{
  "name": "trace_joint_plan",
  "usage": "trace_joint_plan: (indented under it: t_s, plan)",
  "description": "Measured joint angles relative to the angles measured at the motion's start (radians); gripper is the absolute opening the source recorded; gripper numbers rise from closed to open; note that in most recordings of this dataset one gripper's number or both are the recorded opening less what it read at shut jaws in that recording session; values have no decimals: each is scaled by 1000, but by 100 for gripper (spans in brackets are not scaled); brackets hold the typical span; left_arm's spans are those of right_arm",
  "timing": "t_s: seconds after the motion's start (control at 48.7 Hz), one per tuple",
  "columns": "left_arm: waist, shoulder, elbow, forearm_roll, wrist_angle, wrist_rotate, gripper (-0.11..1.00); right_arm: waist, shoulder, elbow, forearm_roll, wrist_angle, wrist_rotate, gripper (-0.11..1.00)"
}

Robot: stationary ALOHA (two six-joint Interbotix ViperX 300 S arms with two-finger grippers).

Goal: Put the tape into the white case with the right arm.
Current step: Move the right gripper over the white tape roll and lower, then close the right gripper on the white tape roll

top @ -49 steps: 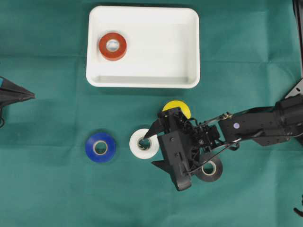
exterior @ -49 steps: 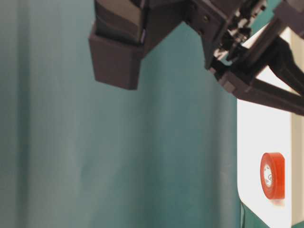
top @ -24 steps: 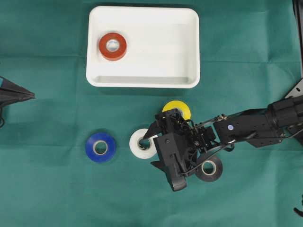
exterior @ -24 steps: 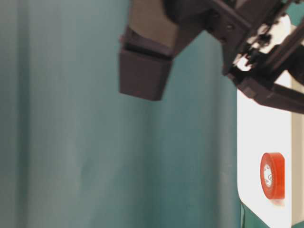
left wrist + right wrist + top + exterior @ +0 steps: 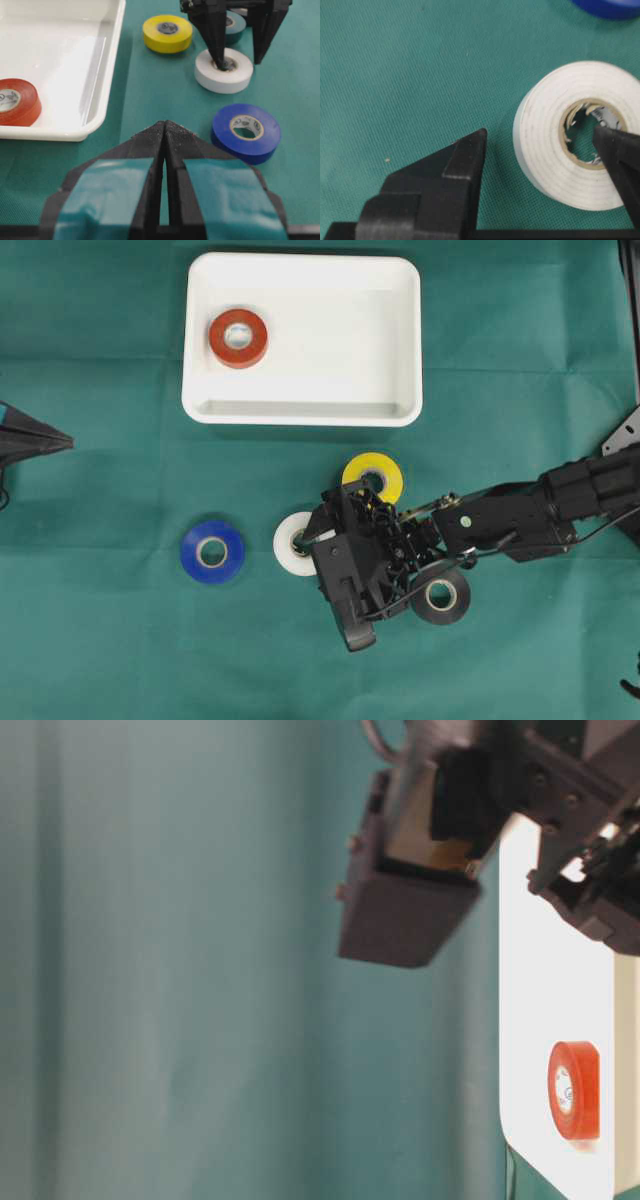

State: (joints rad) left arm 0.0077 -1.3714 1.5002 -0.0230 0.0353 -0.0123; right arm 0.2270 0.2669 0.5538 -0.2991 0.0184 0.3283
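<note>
Two closed fingers mark our idle left gripper [image 5: 164,150]. Rightward, our right gripper [image 5: 540,145] has sunk onto the white tape [image 5: 300,544]: spread wide, one tip in its core, nothing gripped, well short of the white case [image 5: 400,340].

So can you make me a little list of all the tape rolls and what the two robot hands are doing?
red tape: lying flat inside the white case, near its left end
yellow tape: on the green cloth, just below the case
white tape: on the cloth, right end effector around one side
blue tape: on the cloth, left of the white one
black tape: on the cloth, partly under the right arm
right end effector: open, one finger in the white tape's hole, one outside
left end effector: shut, holding nothing
</note>
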Motion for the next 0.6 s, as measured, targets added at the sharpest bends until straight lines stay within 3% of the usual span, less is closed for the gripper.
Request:
trace_joint_plan:
  t_s: [0.247,0.596]
  plan:
    - [-2,0,0,0,0,0,0,6,3,-29,0,77,2,55]
    - [-2,0,0,-2,0,0,0,8,17,-60,0,89,6,55]
